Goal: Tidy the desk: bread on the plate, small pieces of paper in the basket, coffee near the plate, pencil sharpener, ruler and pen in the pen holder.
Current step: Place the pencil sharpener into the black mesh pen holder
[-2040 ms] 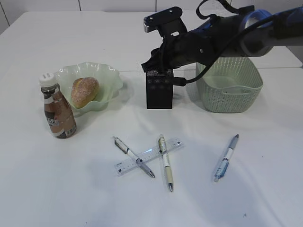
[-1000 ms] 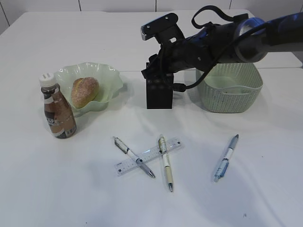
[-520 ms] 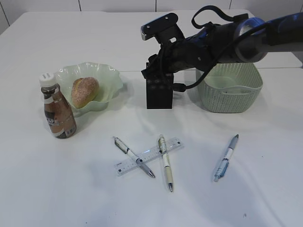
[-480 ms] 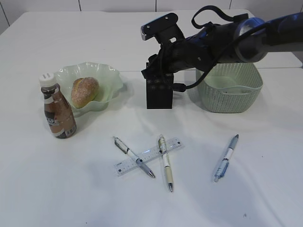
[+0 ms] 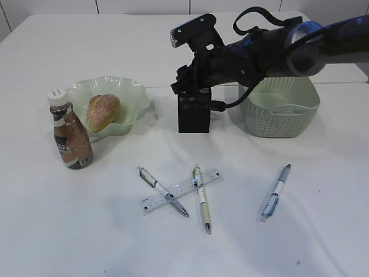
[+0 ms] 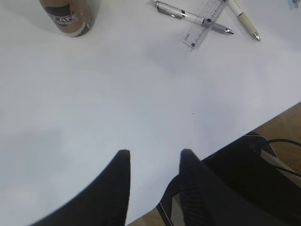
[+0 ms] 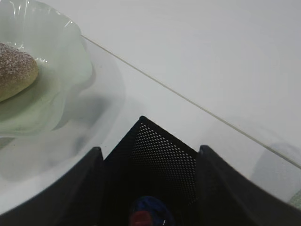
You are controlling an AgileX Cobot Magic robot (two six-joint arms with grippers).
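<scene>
STEP: stationery to pen holder [image 5: 193, 112] | RIGHT gripper [image 7: 149, 188]: jaws open above holder, blue-red item inside | LEFT gripper [image 6: 153, 165]: jaws parted, empty | NEXT: fetch ruler [image 5: 181, 190] lying under pens on bench [image 5: 115, 231]

Brown wooden floor [image 6: 288, 118] — a thin black cable [image 6: 282, 140] running across it

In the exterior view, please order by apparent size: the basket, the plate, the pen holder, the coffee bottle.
1. basket
2. plate, nearly as wide as the basket but shallower
3. coffee bottle
4. pen holder: the right tool covers the holder's top, but it is still the smaller.
</scene>
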